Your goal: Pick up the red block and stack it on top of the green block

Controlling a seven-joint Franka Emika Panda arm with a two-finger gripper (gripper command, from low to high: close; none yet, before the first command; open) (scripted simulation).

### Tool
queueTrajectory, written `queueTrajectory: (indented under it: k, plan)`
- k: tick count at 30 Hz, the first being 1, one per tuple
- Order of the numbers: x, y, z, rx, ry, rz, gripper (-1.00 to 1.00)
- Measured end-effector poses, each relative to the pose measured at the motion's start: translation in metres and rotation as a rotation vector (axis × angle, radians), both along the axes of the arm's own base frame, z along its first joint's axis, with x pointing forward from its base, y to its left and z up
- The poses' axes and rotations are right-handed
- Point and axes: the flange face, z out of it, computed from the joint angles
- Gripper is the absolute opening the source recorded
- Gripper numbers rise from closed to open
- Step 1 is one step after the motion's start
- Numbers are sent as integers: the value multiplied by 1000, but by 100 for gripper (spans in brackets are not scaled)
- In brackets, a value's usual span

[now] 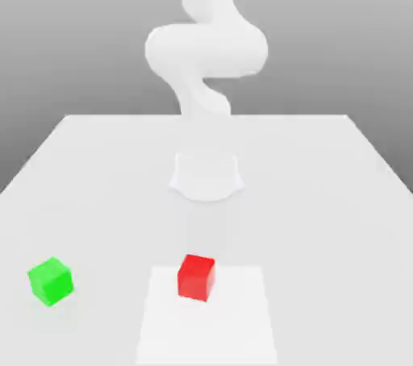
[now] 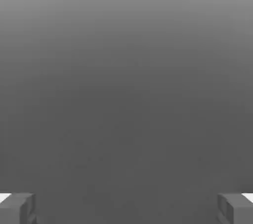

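Note:
The red block [image 1: 196, 276] sits on the white table near the front, on a slightly brighter square patch [image 1: 206, 316]. The green block [image 1: 50, 280] rests on the table toward the exterior view's left, about level with the red one and well apart from it. The white arm [image 1: 206, 50] rises from its base [image 1: 206, 176] at mid-table and runs up out of the exterior view. In the hand view, my gripper [image 2: 126, 208] is open: two grey fingertips [image 2: 17, 208] stand far apart with nothing between them, facing a plain grey background.
The table's far edge [image 1: 206, 116] lies behind the arm's base. Bare tabletop spreads between the two blocks and to the exterior view's right of the red block.

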Motion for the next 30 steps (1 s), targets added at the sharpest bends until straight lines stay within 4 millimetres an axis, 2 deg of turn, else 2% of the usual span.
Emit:
queueTrajectory:
  k: [4,6,9,13,17,18,24,25,30]
  plan:
    - [39,-2,-99,13,150,-50,0]
    - [50,-5,-149,22,224,-75,0]
    - [54,-9,-224,37,335,-113,0]
    - [39,-15,-325,64,490,-168,0]
    - [-4,-17,-427,100,666,-230,0]
    - [-11,-18,-444,105,690,-239,0]
    - [-18,-17,-505,110,713,-248,0]
    - [-19,-17,-513,110,714,-248,-100]
    - [-19,-17,-513,109,713,-248,-100]
